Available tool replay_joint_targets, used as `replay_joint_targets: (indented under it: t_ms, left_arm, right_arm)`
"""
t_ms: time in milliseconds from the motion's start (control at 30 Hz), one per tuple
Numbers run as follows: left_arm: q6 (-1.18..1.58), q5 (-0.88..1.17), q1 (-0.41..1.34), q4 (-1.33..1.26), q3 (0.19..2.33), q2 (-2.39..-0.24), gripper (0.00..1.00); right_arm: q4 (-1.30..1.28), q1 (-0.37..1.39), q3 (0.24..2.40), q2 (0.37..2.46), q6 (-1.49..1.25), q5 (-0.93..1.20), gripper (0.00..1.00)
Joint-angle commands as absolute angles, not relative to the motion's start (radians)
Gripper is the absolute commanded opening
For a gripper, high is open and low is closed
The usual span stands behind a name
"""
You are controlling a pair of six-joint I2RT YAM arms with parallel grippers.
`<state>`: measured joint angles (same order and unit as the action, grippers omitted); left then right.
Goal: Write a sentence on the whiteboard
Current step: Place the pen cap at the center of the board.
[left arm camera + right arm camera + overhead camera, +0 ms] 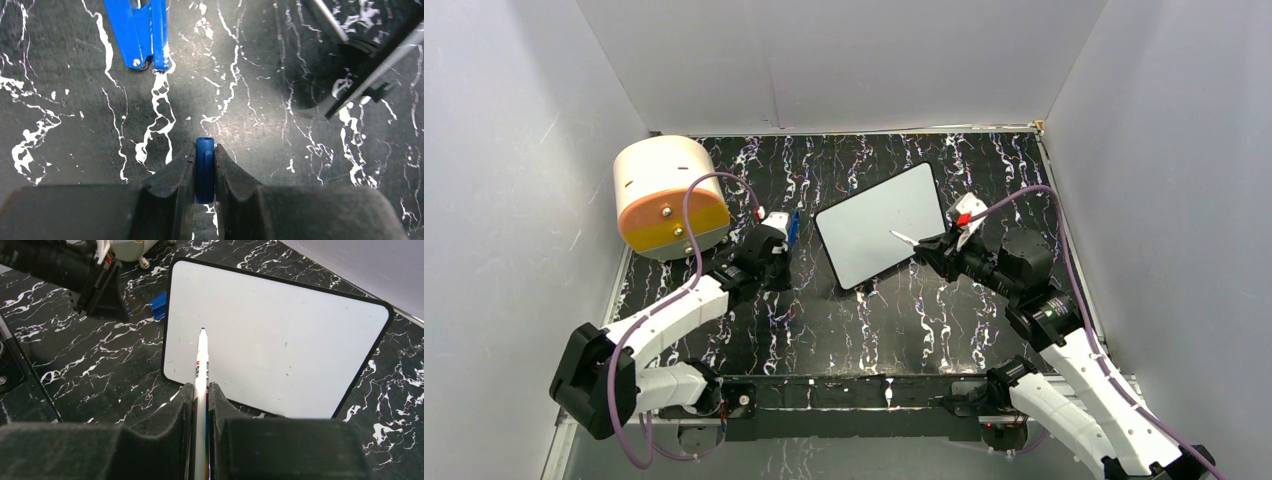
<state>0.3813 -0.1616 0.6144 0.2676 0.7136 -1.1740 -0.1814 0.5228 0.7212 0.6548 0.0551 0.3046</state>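
Observation:
The whiteboard (879, 225) (290, 335) lies tilted on the black marbled table, white with a thin black frame. Its face is blank apart from tiny specks, and no sentence shows on it. My right gripper (932, 247) (201, 387) is shut on a white marker (201, 360) (902, 237). The marker's dark tip is over the board's middle; whether it touches I cannot tell. My left gripper (779, 238) (205, 147) stands left of the board, shut on a small blue marker cap (205, 170), held just above the table.
A round beige and orange container (669, 195) stands at the back left. A blue plastic piece (140, 30) (794, 227) (158, 305) lies between the left gripper and the board. Grey walls close in the table on three sides.

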Motion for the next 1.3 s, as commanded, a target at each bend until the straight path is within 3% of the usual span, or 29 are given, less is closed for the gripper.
replay_joint_targets:
  t_ms: [0,367,633,800,967,1267]
  left_arm:
    - [0.494,-0.249,0.611,0.203,0.682,-1.219,0.00]
    - [0.538,-0.366,0.612,0.105,0.615,-1.322,0.00]
    - [0.557,-0.380,0.614,0.087,0.593,-1.377,0.06]
    - [0.575,-0.403,0.618,0.112,0.594,-1.378,0.14]
    - [0.584,-0.412,0.620,0.147,0.608,-1.361,0.31]
    - [0.567,-0.417,0.619,0.225,0.668,-1.263,0.47]
  right_arm:
    - [-0.108,0.517,0.713,0.638,0.047,0.268,0.00]
    - [-0.116,0.517,0.690,0.615,0.048,0.240,0.00]
    - [-0.114,0.518,0.692,0.620,0.052,0.246,0.00]
    - [-0.122,0.517,0.698,0.624,0.054,0.246,0.00]
    - [-0.125,0.518,0.702,0.628,0.055,0.251,0.00]
    - [-0.144,0.518,0.714,0.627,0.056,0.249,0.00]
